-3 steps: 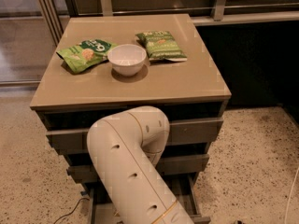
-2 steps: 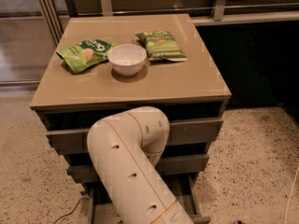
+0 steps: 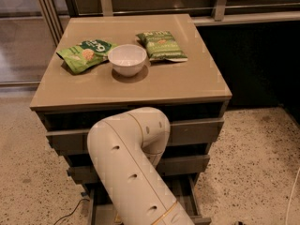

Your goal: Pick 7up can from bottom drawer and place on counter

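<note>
The counter (image 3: 164, 86) is the tan top of the drawer cabinet. The bottom drawer (image 3: 188, 198) is pulled out at the foot of the cabinet, and its grey inside shows on both sides of my arm. My white arm (image 3: 133, 163) bends in front of the drawers and covers the middle of them. The gripper is not in view: it lies beyond the elbow, hidden behind the arm, towards the drawers. The 7up can is hidden.
A white bowl (image 3: 127, 59) stands on the counter between two flat green snack bags (image 3: 86, 54) (image 3: 161, 46). Speckled floor (image 3: 253, 163) lies right and left of the cabinet. A railing and dark wall run behind it. A cable (image 3: 70, 212) lies at the lower left.
</note>
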Robot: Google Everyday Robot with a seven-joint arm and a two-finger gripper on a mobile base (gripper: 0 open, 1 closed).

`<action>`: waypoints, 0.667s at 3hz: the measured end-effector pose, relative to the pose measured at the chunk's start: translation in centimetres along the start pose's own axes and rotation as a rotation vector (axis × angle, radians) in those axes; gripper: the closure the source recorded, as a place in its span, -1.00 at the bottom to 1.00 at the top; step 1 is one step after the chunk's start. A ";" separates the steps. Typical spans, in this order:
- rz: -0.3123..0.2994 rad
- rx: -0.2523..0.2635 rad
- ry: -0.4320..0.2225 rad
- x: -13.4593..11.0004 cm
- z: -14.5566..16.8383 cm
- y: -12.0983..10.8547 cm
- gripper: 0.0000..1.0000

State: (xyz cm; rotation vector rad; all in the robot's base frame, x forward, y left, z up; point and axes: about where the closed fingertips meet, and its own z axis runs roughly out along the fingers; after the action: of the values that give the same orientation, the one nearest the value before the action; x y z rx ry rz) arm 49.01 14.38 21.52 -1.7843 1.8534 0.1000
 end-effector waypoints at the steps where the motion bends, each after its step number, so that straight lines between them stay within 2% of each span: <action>1: -0.009 0.031 -0.007 -0.5 1.0 0.2 -1.00; 2: -0.025 0.090 -0.023 -0.9 3.3 0.1 -1.00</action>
State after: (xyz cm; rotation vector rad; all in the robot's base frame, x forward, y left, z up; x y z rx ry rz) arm 50.04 16.56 19.09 -1.7371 1.7907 0.0264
